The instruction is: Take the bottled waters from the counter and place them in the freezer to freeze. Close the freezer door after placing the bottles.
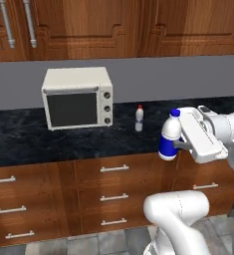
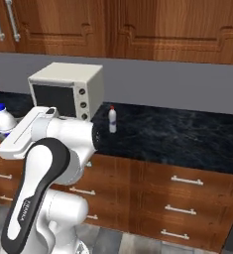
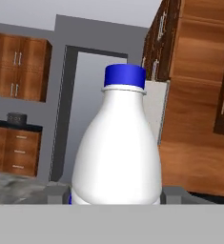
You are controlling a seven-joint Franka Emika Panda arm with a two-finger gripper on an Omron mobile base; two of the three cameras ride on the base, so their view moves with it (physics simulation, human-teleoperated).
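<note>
- Gripper [image 1: 177, 144] is clamped on the white bottle [image 1: 169, 135] with the blue cap, gripping low on the body near the blue label. Bottle is upright, lifted clear of the counter [image 1: 63, 142] and hanging out past its front edge.
- Hand view: the bottle [image 3: 117, 152] sits centred between the fingers, but the contact points themselves are hidden at the bottom edge — can't judge how deep the grip is.
- Second bottle [image 1: 139, 118], clear-grey with a red cap, stands upright on the counter about midway between the back wall and the front edge, just beside the toaster oven [image 1: 77, 97] on its right, apart from it.
- Freezer: I can't pick it out with any certainty, so my guess is the base has to drive or turn to reach it.
- Risks from here:
  - Smooth round bottle held low — a fast swing or base turn could tip it in the fingers or let it slide out.
  - Bottle sticks out sideways from the arm; a wide swing could clip the cabinets or the freezer door.
  - If the door is shut, the hand is full — nothing free to open it.
  - One bottle left to fetch, then the door to close.
</note>
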